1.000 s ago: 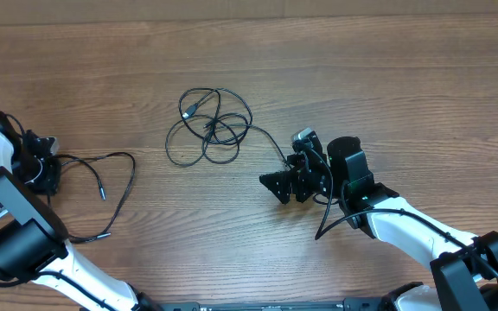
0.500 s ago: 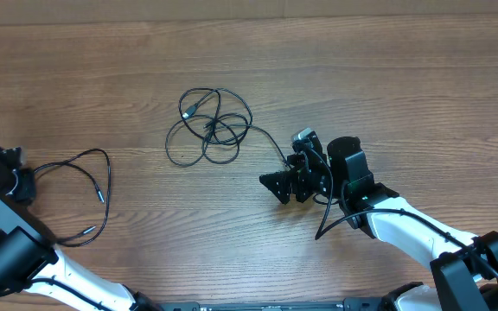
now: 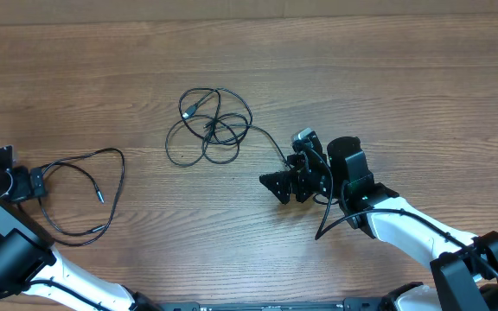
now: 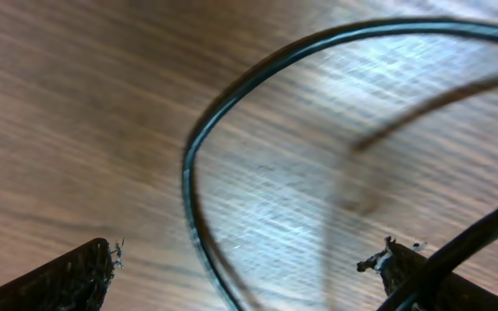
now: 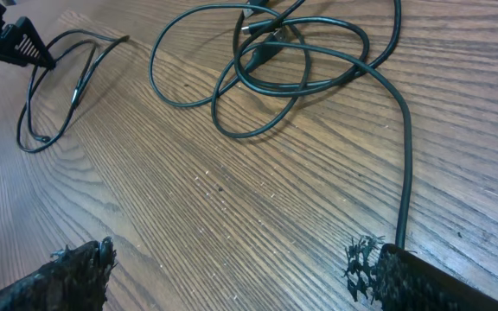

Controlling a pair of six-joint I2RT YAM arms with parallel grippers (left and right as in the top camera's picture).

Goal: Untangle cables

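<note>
Black, thin cables lie in 2 groups on the wooden table (image 3: 387, 78): a knot of cables (image 3: 214, 130) near the middle and a loose cable (image 3: 119, 186) well to its left. The left gripper (image 3: 20, 177) sits at the table's left edge with its jaws spread wide, clamping nothing. The loose cable's loop starts just beside it. The left wrist view shows a curve of that cable lying on the wood between the fingertips (image 4: 85, 275), and another stretch crosses in front of the fingertip at the right of that view. The right gripper (image 5: 232, 275) rests to the right of the knot, jaws likewise wide apart and empty. 1 strand (image 5: 408, 164) trails out of the knot and reaches one fingertip, though I cannot tell whether it touches. Bare wood stretches along the far side of the table and between the 2 groups. A silver-tipped plug (image 3: 190, 111) sits in the knot's upper left. The right arm's own thicker cable (image 3: 334, 222) arcs behind its wrist, apart from the knot.
</note>
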